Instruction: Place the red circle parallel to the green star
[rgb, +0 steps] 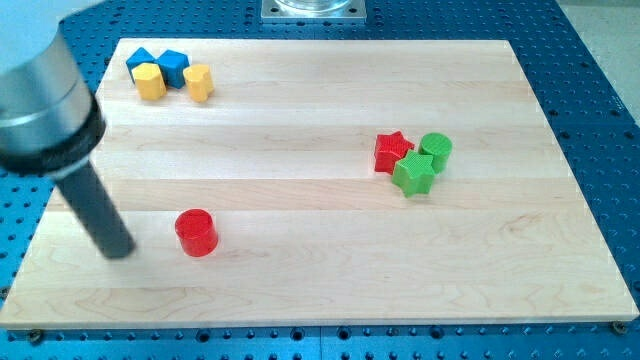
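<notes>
The red circle (196, 232) is a short red cylinder at the view's lower left of the wooden board (320, 290). The green star (413, 174) lies right of the middle, touching a red star (392, 151) and a green cylinder (436, 150). My tip (120, 249) is on the board just left of the red circle, a short gap apart from it. The dark rod rises up and left to the grey arm body (40, 100).
At the view's top left sit a blue triangle block (142, 60), a blue block (174, 66), a yellow block (150, 82) and a yellow heart-shaped block, clustered together. A blue perforated table surrounds the board. A metal base shows at the top middle (312, 9).
</notes>
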